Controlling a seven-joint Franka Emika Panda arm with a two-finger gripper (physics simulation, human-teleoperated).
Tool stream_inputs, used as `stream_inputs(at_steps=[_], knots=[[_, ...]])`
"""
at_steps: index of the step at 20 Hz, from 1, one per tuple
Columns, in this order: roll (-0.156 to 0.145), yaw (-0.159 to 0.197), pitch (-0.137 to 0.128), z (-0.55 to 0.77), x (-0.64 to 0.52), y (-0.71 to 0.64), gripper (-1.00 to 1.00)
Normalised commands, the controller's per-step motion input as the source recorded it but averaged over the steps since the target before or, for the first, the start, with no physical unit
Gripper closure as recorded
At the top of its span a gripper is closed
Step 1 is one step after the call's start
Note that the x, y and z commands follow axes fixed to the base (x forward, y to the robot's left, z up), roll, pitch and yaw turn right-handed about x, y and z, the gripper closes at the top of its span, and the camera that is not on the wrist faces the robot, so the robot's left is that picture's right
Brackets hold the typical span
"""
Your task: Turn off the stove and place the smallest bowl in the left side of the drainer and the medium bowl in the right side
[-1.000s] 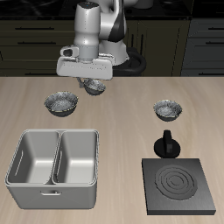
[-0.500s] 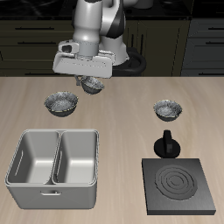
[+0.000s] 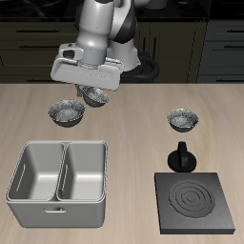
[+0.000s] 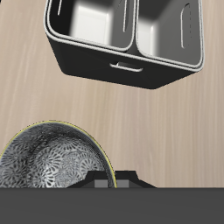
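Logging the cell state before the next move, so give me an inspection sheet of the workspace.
Surface: wooden table, nothing spilled.
Job's things: drainer, both compartments empty; stove, rings dark, knob behind it; first bowl behind the drainer; second bowl behind the knob; third bowl right under the gripper.
Clutter: nothing seen.
Grippers: gripper at the third bowl, holding it.
Cables: nothing seen.
Surroundings: dark cabinets behind the table.

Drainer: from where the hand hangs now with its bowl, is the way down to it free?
Probably yes. The hand hangs above the table behind the drainer; both compartments look empty, and only bare tabletop lies between.
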Motion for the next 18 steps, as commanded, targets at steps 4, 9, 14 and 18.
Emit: stream_inputs(at_steps=[4, 9, 14, 18], knots=[[-0.032, -0.064, -0.03, 0.38, 0.31, -0.07, 1.0], [0.001, -0.061, 0.018, 0.11, 0.28, 0.0, 1.0], [0.007, -0.027, -0.014, 0.21, 0.18, 0.09, 1.0], [-0.006, -0.021, -0.009, 0.22, 0.16, 0.04, 1.0]])
